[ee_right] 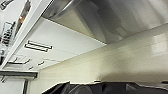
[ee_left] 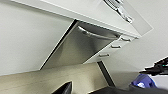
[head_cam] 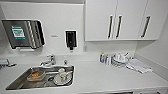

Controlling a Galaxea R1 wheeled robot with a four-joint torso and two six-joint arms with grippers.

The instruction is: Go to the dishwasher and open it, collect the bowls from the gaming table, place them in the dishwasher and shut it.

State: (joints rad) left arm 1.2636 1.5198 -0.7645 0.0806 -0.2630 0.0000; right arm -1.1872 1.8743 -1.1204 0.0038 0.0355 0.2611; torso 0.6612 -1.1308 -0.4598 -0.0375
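1. The dishwasher is showing up in my left wrist view as a steel front panel with a long bar handle, sitting closed under the edge of the table and just beside white drawers with small handles. In my right wrist view I am seeing the same steel front next to white cabinet fronts, above a pale floor.
2. I am looking down from the head view at the white table, running the width of the picture.
3. White wall cupboards with dark handles are hanging above its right half.
4. A steel sink is sitting sunk into the table's left part, holding a dish with something orange-brown and white crockery.
5. A paper-towel dispenser is hanging on the wall above the sink, with a small dark dispenser further along.
6. A tap is standing behind the sink.
7. A stack of white plates and a small bottle are standing near the back wall, with a folded cloth just beside them.
8. Dark parts of my arms are edging into both wrist views, and I cannot tell whether either gripper is wide or narrow.
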